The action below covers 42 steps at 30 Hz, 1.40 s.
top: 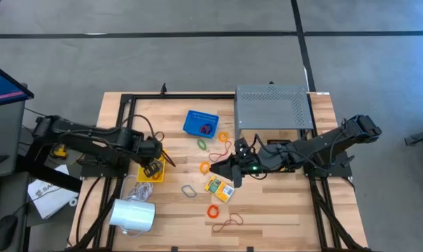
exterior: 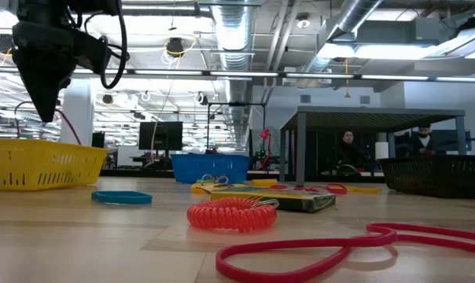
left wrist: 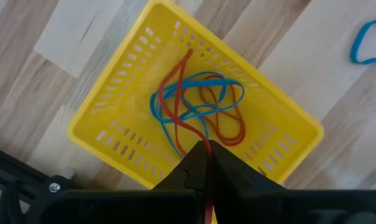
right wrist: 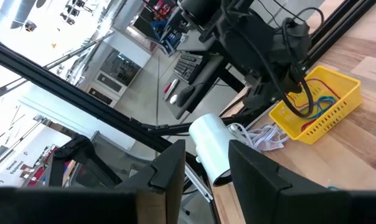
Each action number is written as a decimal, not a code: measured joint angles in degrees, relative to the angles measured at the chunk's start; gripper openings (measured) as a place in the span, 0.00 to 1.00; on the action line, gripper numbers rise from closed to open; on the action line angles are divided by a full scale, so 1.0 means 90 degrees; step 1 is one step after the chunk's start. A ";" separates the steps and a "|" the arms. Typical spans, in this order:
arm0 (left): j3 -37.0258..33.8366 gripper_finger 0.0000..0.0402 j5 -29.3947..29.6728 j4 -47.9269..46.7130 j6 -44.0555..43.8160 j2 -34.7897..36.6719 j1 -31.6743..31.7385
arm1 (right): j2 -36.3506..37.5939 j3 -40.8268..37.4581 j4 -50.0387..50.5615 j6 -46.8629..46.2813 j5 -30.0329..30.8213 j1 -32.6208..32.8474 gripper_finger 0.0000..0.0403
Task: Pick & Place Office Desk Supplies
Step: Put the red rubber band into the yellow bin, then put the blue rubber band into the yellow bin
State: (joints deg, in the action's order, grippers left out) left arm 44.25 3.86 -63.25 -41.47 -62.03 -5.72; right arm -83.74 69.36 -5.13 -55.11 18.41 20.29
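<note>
My left gripper hangs over a yellow basket at the table's left and is shut on a red rubber band. Blue and orange bands lie in the basket. In the low view my left gripper points down above the basket. My right gripper is open and empty near mid-table, just beyond a yellow-green crayon box. Its fingers point toward the table's left. Loose bands, one of them blue, lie flat on the wood. My left gripper pinches the red rubber band by one end of its loop between its two shut fingertips, coming from above and pointing down. The band hangs below the fingers, and its lower part reaches down into the yellow basket among the other bands.
A blue basket stands at the far middle, and a grey perforated shelf at the far right. A white cylinder with a cord lies at the near left. An orange coil band and a red band lie near the front edge.
</note>
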 joint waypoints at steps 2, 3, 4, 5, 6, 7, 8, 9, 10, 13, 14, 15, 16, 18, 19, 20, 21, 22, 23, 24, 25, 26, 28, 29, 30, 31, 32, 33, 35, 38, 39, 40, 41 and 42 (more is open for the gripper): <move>0.0000 0.00 -0.0011 0.0001 0.0047 -0.0055 0.0000 | 0.0002 0.0000 0.0002 0.0000 0.0000 0.0000 0.30; 0.0000 0.00 -0.0019 0.0001 0.0051 -0.0067 0.0000 | 0.0001 0.0000 0.0002 0.0000 0.0000 0.0000 0.30; 0.0000 0.00 -0.0038 0.0001 0.0053 -0.0079 0.0000 | 0.0000 0.0000 0.0002 0.0000 0.0000 0.0000 0.30; 0.0000 0.00 -0.0090 0.0001 0.0054 -0.0084 0.0000 | 0.0000 0.0000 0.0002 0.0000 0.0000 0.0000 0.30; 0.0000 0.00 -0.0127 0.0001 0.0053 -0.0082 0.0000 | 0.0000 0.0000 0.0002 0.0002 0.0000 0.0000 0.30; 0.0000 0.00 -0.0136 0.0001 0.0055 -0.0079 0.0000 | 0.0000 0.0000 0.0004 0.0002 0.0000 0.0000 0.30; 0.0000 0.01 -0.0139 0.0001 0.0056 -0.0082 0.0000 | 0.0000 0.0000 0.0008 0.0002 0.0000 0.0000 0.30; 0.0000 0.01 -0.0146 0.0001 0.0057 -0.0080 0.0000 | 0.0000 0.0000 0.0012 0.0002 0.0000 0.0000 0.30; 0.0000 0.02 -0.0156 0.0001 0.0070 -0.0082 0.0000 | 0.0000 0.0000 0.0015 0.0002 0.0000 0.0000 0.30; 0.0000 0.08 -0.0170 0.0003 0.0268 -0.0080 0.0000 | 0.0001 0.0000 0.0015 0.0002 0.0000 0.0000 0.30; 0.0000 0.10 -0.0170 0.0003 0.0383 -0.0081 0.0000 | 0.0002 0.0000 0.0015 0.0002 0.0000 0.0000 0.30; 0.0000 0.13 -0.0170 0.0003 0.0514 -0.0080 0.0000 | 0.0000 0.0000 0.0015 0.0002 0.0000 0.0000 0.30; 0.0000 0.16 -0.0168 0.0003 0.0625 -0.0079 0.0000 | 0.0001 0.0000 0.0015 0.0002 -0.0001 0.0000 0.30; 0.0000 0.22 -0.0148 0.0003 0.0814 -0.0079 -0.0002 | 0.0000 0.0000 0.0015 0.0002 -0.0001 0.0000 0.30; 0.0000 0.26 -0.0148 0.0003 0.0921 -0.0079 -0.0002 | 0.0000 0.0000 0.0015 0.0002 -0.0001 0.0000 0.30; 0.0000 0.29 -0.0148 0.0003 0.0999 -0.0081 0.0000 | 0.0000 0.0000 0.0015 0.0002 -0.0002 0.0000 0.30; 0.0000 0.33 -0.0145 0.0004 0.1054 -0.0079 0.0000 | 0.0000 0.0000 0.0015 0.0002 -0.0002 0.0000 0.30; 0.0000 0.36 -0.0140 0.0012 0.1067 -0.0079 0.0000 | 0.0000 0.0000 0.0015 0.0002 -0.0002 0.0000 0.30; 0.0000 0.39 -0.0138 0.0036 0.1071 -0.0079 0.0000 | 0.0000 0.0000 0.0015 0.0002 -0.0002 0.0002 0.30; 0.0000 0.42 -0.0140 0.0096 0.1076 -0.0079 0.0000 | 0.0000 0.0000 0.0015 0.0004 -0.0002 0.0007 0.30; 0.0000 0.45 -0.0164 0.0209 0.1080 -0.0072 0.0000 | 0.0001 0.0000 0.0015 0.0005 -0.0002 0.0007 0.30; 0.0000 0.47 -0.0269 0.0382 0.1101 -0.0042 0.0000 | 0.0001 0.0000 0.0015 0.0006 -0.0002 0.0007 0.30; 0.0000 0.51 -0.0611 0.0941 0.1241 0.0013 0.0000 | 0.0000 0.0000 0.0025 0.0008 -0.0002 0.0007 0.30; 0.0000 0.52 -0.0801 0.1290 0.1297 0.0035 -0.0002 | 0.0001 0.0000 0.0031 0.0010 -0.0002 0.0007 0.30; 0.0000 0.53 -0.0970 0.1649 0.1356 0.0063 -0.0010 | 0.0000 0.0000 0.0037 0.0012 -0.0002 0.0007 0.30; 0.0000 0.53 -0.1112 0.2025 0.1413 0.0076 -0.0033 | 0.0001 0.0000 0.0041 0.0019 -0.0002 0.0007 0.30; 0.0000 0.53 -0.1204 0.2403 0.1464 0.0071 -0.0073 | 0.0001 0.0000 0.0041 0.0021 -0.0002 0.0007 0.30; 0.0000 0.53 -0.1258 0.2740 0.1576 0.0065 -0.0136 | 0.0000 0.0000 0.0041 0.0020 -0.0002 0.0007 0.30; 0.0003 0.52 -0.1290 0.3357 0.1946 0.0032 -0.0329 | 0.0000 0.0000 0.0046 0.0019 -0.0002 0.0007 0.30; 0.0007 0.50 -0.1143 0.3848 0.2865 -0.0178 -0.0695 | 0.0002 0.0000 0.0046 0.0017 -0.0002 0.0007 0.30; 0.0007 0.49 -0.1087 0.3908 0.3180 -0.0275 -0.0809 | 0.0000 0.0000 0.0046 0.0017 -0.0002 0.0007 0.30; 0.0007 0.49 -0.1077 0.3912 0.3507 -0.0379 -0.0903 | 0.0002 0.0000 0.0046 0.0017 -0.0002 0.0007 0.30; 0.0007 0.48 -0.1075 0.3871 0.3762 -0.0494 -0.0969 | 0.0002 0.0000 0.0044 0.0008 -0.0005 0.0007 0.30; 0.0007 0.48 -0.1080 0.3879 0.3967 -0.0634 -0.1013 | 0.0002 0.0000 0.0044 0.0005 -0.0005 0.0007 0.30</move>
State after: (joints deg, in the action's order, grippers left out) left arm 44.31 -5.86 -28.34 -5.77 -67.73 -14.83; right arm -83.72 69.36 -4.73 -55.07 18.37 20.36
